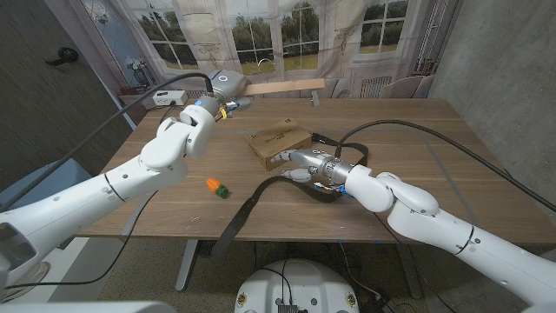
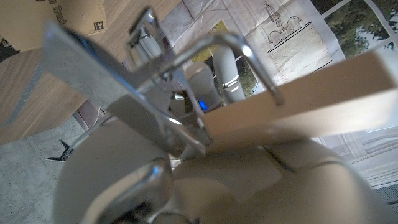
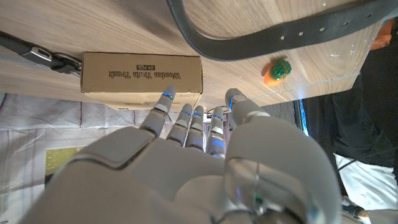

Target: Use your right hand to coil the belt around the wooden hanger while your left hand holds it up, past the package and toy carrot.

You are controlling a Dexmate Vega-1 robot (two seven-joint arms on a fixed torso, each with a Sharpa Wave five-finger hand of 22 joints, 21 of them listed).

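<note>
On the wooden table by curtained windows, the left hand gripped the hanger at twelve o'clock, the right hand spread empty beside the belt.

The belt runs off the table's near edge.

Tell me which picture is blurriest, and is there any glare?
Left wrist view is blurriest: the left hand and hanger's metal hook sit too close, and the metal shines. Right wrist view blurs the right hand but keeps the package sharp. Head view is evenly lit.
</note>
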